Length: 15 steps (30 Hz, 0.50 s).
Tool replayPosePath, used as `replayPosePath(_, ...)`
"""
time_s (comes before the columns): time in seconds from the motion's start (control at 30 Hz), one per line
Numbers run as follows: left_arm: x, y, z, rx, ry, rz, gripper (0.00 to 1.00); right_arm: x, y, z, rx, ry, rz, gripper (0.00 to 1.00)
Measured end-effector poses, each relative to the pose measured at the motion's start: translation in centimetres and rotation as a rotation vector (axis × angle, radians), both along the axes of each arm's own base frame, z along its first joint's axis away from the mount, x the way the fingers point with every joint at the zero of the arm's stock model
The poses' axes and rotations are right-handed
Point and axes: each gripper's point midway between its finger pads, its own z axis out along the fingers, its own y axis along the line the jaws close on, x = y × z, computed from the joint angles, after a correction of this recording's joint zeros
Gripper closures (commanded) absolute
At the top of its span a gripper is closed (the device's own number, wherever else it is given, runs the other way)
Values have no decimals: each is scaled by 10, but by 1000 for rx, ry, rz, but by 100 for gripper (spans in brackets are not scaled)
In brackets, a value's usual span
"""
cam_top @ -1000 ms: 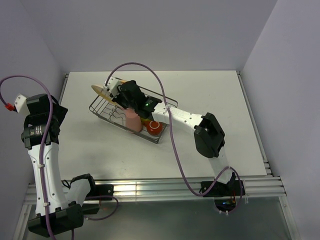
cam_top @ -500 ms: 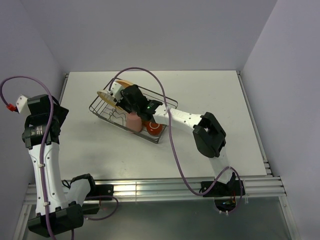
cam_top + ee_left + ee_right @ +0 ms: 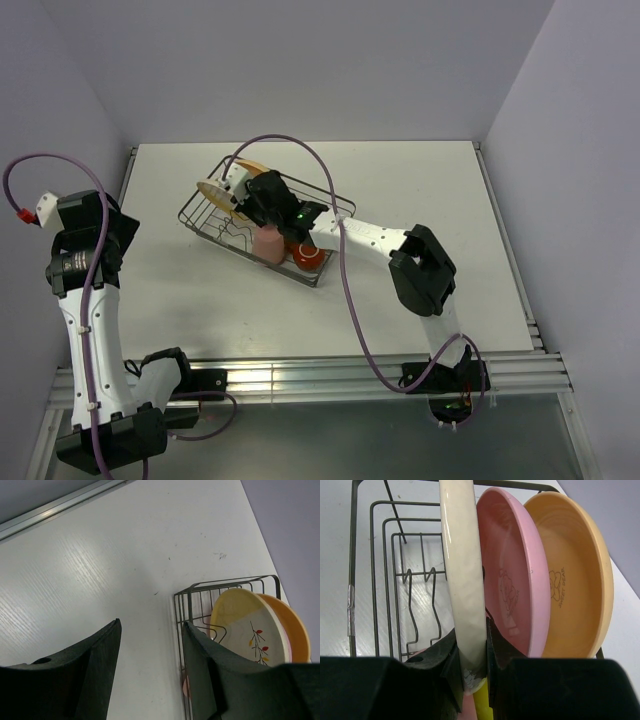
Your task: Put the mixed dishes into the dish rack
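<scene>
The silver wire dish rack (image 3: pixel 335 208) stands mid-table. My right gripper (image 3: pixel 243 193) is shut on the rim of the pale cream plate (image 3: pixel 213 192) and holds it on edge at the rack's left end. In the right wrist view the cream plate (image 3: pixel 465 570) stands upright between my fingers (image 3: pixel 471 655), beside the pink plate (image 3: pixel 515 580) and the tan-orange plate (image 3: pixel 572 570). A salmon-pink tumbler (image 3: pixel 268 243) and a red mug (image 3: pixel 307 257) sit in the rack. My left gripper (image 3: pixel 150 625) is open and empty, high above the table. The grey-beige cup is hidden.
The left wrist view shows the rack's corner (image 3: pixel 200 587) with the cream plate (image 3: pixel 245 625) and orange plate (image 3: pixel 295 635) in it. A yellow-green strip (image 3: pixel 482 707) shows below the held plate. A metal rail (image 3: pixel 300 375) runs along the near table edge.
My right gripper has lowered the cream plate a little at the rack's left end. The left arm has barely moved.
</scene>
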Motion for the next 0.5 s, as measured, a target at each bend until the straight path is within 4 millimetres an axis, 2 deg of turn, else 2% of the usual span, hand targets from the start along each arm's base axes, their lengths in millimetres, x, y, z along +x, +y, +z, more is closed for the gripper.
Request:
replayPosePath(0.37, 0, -1, -2, -4, 3, -4, 43, 1, -1, 6, 8, 31, -23, 99)
replayPosePath(0.5, 1, -1, -4, -5, 8, -4, 43, 4, 1, 10, 18, 44, -35, 95)
